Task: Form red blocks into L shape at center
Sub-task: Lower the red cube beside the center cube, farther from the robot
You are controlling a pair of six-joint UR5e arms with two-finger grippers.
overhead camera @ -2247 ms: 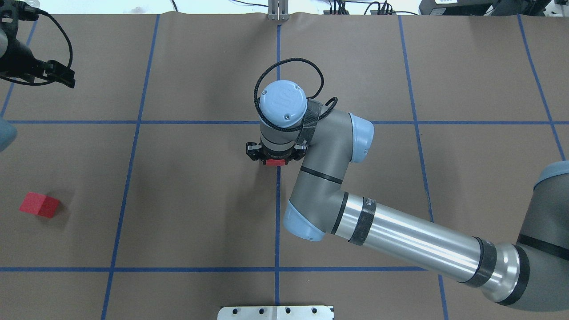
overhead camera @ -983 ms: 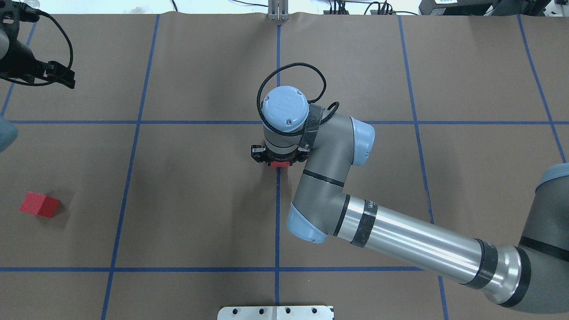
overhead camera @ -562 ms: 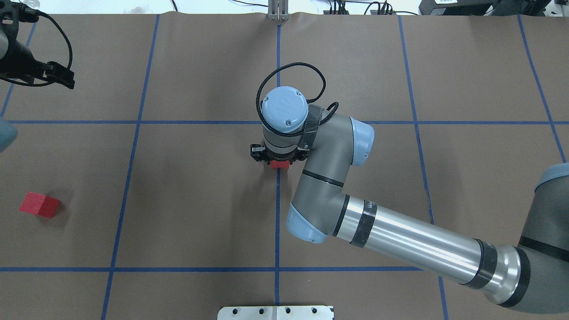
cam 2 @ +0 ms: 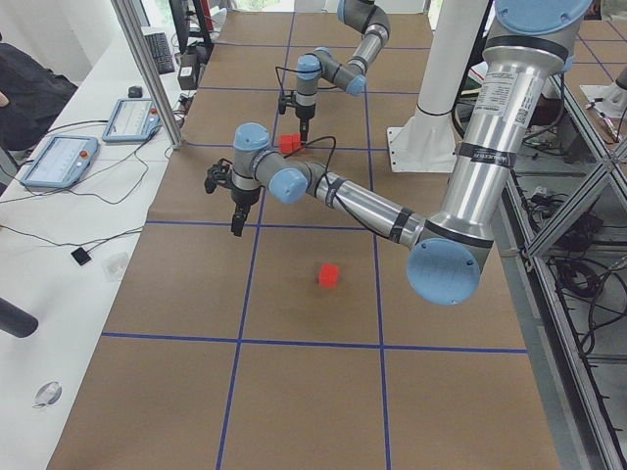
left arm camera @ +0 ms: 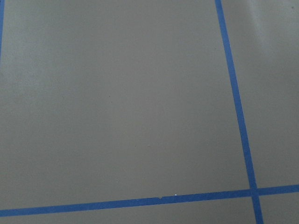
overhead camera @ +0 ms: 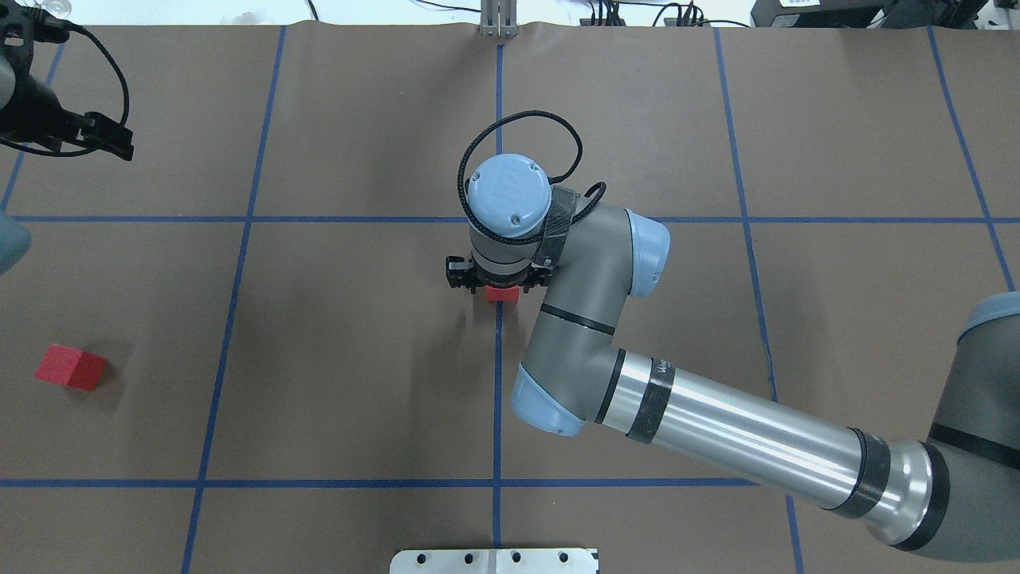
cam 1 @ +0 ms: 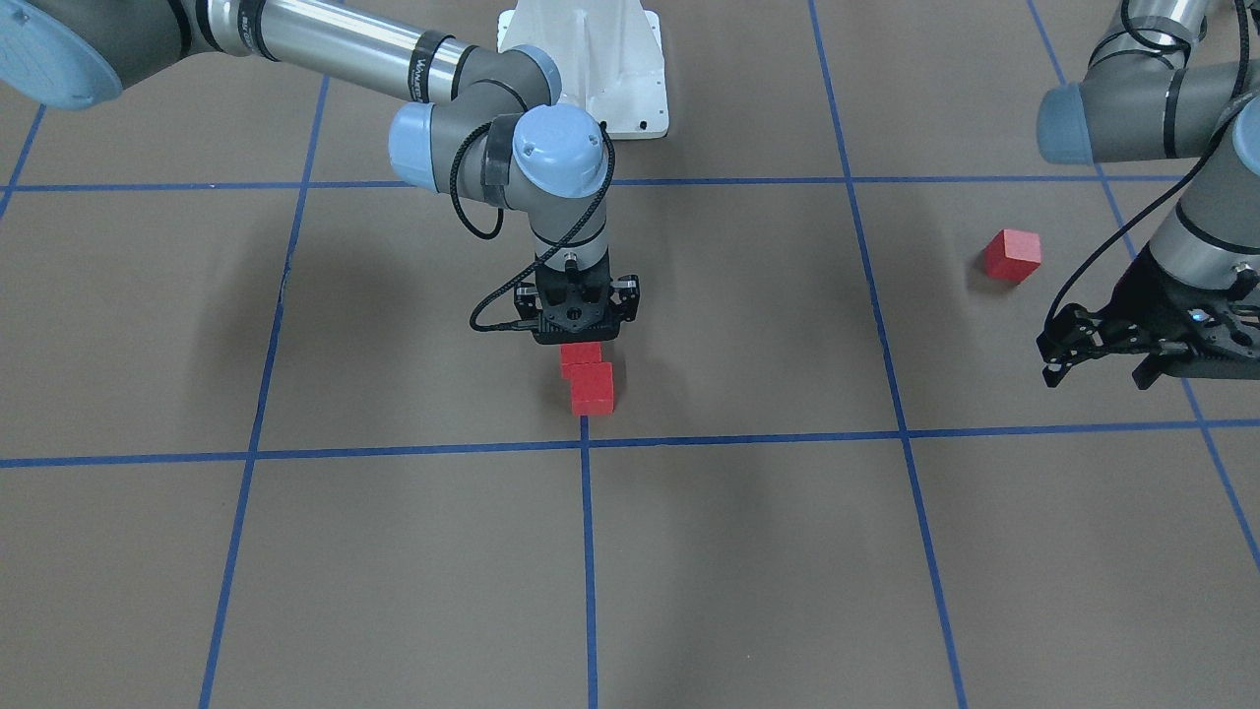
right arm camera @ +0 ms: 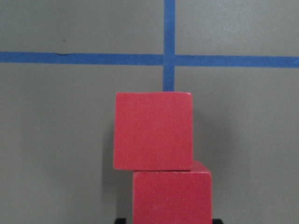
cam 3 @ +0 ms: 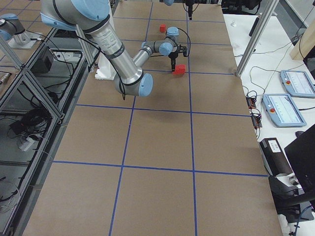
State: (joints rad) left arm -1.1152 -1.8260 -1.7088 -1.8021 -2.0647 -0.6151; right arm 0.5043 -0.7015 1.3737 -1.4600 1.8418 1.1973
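Red and matte, the released block (cam 1: 581,353) sits between the jaws of the right gripper (cam 1: 577,330), which are opening away from its two side faces. It touches a second block (cam 1: 593,388), slightly offset sideways, and both lie just short of the center (cam 1: 584,445) crossing, on the robot's side. The third block (cam 1: 1013,254) lies well apart, near the left gripper (cam 1: 1095,376), whose fingers are spread and empty. These cubes look light, rigid and grippy. That one likely wants a top-down pinch on opposite flat faces, jaws squared to them.
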